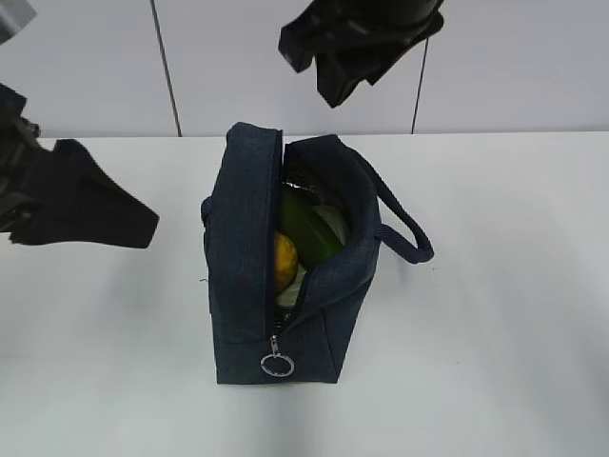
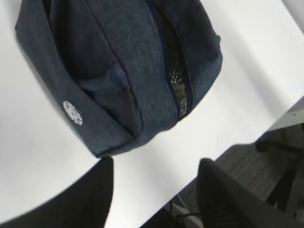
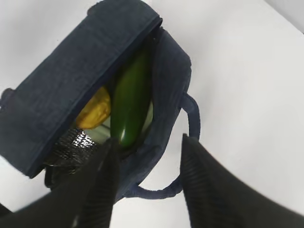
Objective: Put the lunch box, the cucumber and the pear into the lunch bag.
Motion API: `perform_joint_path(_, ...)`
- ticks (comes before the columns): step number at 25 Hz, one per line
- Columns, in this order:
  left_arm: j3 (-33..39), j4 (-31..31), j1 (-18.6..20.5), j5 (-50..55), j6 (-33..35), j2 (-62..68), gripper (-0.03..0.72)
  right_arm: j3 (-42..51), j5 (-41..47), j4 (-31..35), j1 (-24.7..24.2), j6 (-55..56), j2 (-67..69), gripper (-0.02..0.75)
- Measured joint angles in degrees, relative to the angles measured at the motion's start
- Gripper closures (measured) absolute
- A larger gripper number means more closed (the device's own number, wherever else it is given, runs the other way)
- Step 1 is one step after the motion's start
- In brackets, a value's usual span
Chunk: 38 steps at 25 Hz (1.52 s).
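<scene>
My left pincer (image 2: 154,190) hangs above the white table (image 1: 495,314) with its two dark fingers (image 2: 92,194) spread apart and nothing between them; below it I see the closed end of the lunch bag (image 2: 123,71), its zipper line running along the top and a small round pale emblem (image 2: 72,112) on the side panel. My right pincer (image 3: 147,180) is also spread, empty, raised over the bag's open mouth, its fingertips (image 3: 107,166) framing the near edge of the fabric without touching anything that I can make out. From the exterior view the lunch bag (image 1: 285,267) stands upright in the middle of the table, its top flap folded to the left and the opening gaping on the right. Inside, the cucumber (image 1: 304,228) lies at a slant, dark green and resting above the other contents; the pear (image 1: 284,262) sits just beside it against the flap side, yellow-orange. Under them a pale green-white surface shows, the lunch box (image 1: 328,221), mostly covered. The silver ring pull (image 1: 277,365) dangles at the front bottom of the zipper, and one strap handle (image 1: 404,228) loops out to the right. The silvery lining (image 3: 78,142) glints at the opening's edge in my right wrist view.
</scene>
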Motion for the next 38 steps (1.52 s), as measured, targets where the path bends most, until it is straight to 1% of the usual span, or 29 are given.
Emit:
perform_joint_path(5, 0.1, 1.6, 0.0, 2.0, 0.0, -4.1, 0.344, 3.2, 0.1, 4.7, 0.0, -0.9, -7.2, 0.408)
perform_joint_path(8, 1.5, 1.9, 0.0, 2.5, 0.0, -6.1, 0.344, 7.2, 0.1, 7.7, 0.0, -2.4, -12.1, 0.412)
perform_joint_path(12, 4.4, 2.2, 0.0, 2.5, 0.0, -8.5, 0.344, 14.9, 0.1, 11.1, 0.0, -4.5, -20.2, 0.412)
perform_joint_path(18, 10.2, 3.1, 0.0, -1.0, 1.1, -12.1, 0.343, 30.8, -0.7, 15.7, 0.0, -8.1, -34.5, 0.412)
perform_joint_path(25, 15.2, 3.1, 0.0, -5.7, 2.5, -15.2, 0.342, 49.7, -12.5, 17.7, 0.0, -9.2, -47.8, 0.413)
perform_joint_path(34, 16.5, 3.1, 0.0, -12.6, 4.6, -15.6, 0.342, 73.8, -38.7, 22.6, 0.0, -9.6, -59.1, 0.414)
perform_joint_path(38, 16.5, 3.0, 0.0, -16.4, 5.1, -15.6, 0.344, 81.6, -46.7, 23.5, 0.0, -9.6, -60.2, 0.414)
